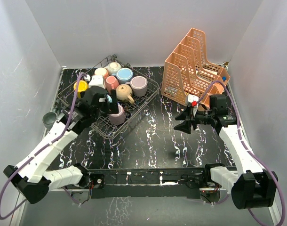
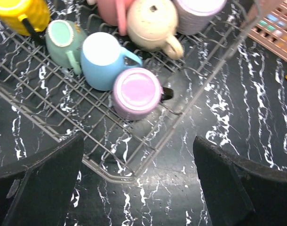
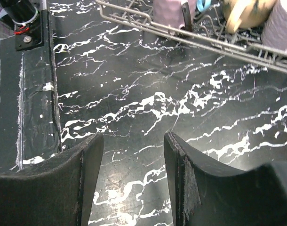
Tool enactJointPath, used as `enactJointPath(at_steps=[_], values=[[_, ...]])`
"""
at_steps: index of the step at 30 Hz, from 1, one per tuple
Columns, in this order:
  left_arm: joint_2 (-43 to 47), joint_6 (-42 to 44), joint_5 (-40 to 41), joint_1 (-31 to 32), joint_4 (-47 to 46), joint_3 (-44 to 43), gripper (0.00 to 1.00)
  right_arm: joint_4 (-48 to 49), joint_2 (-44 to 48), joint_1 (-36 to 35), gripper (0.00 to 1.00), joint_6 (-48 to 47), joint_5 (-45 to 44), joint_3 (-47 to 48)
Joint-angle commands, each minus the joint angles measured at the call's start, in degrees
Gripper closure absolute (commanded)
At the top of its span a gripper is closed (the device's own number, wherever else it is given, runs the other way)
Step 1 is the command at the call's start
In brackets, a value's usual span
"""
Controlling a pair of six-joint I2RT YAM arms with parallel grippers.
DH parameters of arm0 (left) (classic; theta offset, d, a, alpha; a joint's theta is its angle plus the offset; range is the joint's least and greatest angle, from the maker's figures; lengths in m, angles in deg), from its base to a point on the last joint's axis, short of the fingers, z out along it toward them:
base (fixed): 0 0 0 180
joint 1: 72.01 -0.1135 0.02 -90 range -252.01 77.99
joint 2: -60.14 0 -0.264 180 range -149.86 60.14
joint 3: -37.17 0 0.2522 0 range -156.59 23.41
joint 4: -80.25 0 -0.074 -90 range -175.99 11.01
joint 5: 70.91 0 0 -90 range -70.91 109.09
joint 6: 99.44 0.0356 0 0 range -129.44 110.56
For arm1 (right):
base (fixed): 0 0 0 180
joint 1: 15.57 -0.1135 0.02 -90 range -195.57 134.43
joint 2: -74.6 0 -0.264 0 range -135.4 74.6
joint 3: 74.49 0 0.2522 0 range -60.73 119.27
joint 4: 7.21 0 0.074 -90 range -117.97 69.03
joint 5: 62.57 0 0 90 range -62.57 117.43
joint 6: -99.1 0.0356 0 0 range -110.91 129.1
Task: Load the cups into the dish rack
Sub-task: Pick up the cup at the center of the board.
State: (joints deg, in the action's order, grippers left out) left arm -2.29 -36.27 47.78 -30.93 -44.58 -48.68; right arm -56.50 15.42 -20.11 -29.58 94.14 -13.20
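Observation:
The dark wire dish rack [image 1: 139, 104] stands at the back left and holds several cups: cream [image 1: 114, 67], blue [image 1: 124, 74], lilac [image 1: 139, 84], pink [image 1: 111, 83], tan [image 1: 124, 92] and yellow [image 1: 80, 86]. A grey-green cup [image 1: 50, 118] stands on the table outside the rack, by the left wall. My left gripper [image 1: 110, 104] is open and empty above the rack's near corner [image 2: 110, 176], just short of an upside-down lilac cup [image 2: 136, 92]. My right gripper [image 1: 180, 121] is open and empty over bare table [image 3: 132, 139].
An orange perforated tiered organizer [image 1: 193, 66] stands at the back right, just behind my right arm. White walls close in the left, back and right. The rack's wire edge [image 3: 204, 40] crosses the top of the right wrist view.

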Motion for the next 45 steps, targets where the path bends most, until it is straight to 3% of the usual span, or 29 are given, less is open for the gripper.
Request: enactJointPath(at_steps=[1,13,28,31,45], values=[[-0.3,4.7,-10.3,-9.8,-0.8,0.5,0.03,5.7,1.3,3.1,0.43,1.3,2.6,-2.4],[-2.4,3.5,-25.7,-35.4,-8.6,8.6,0.05,6.1,1.8,3.4,0.43,1.7,0.7,-2.4],[-5.2,4.1,-20.8,-57.7,-13.7,12.1,0.11,6.3,1.9,3.4,0.42,1.2,-0.5,-2.9],[-6.6,4.5,-21.3,-60.5,-15.1,12.9,0.21,6.3,1.4,3.4,0.42,1.0,-0.6,-3.0],[-12.0,8.5,-11.3,-63.5,-21.0,16.2,0.14,6.4,-2.6,3.4,0.41,0.0,-0.7,-3.4]])
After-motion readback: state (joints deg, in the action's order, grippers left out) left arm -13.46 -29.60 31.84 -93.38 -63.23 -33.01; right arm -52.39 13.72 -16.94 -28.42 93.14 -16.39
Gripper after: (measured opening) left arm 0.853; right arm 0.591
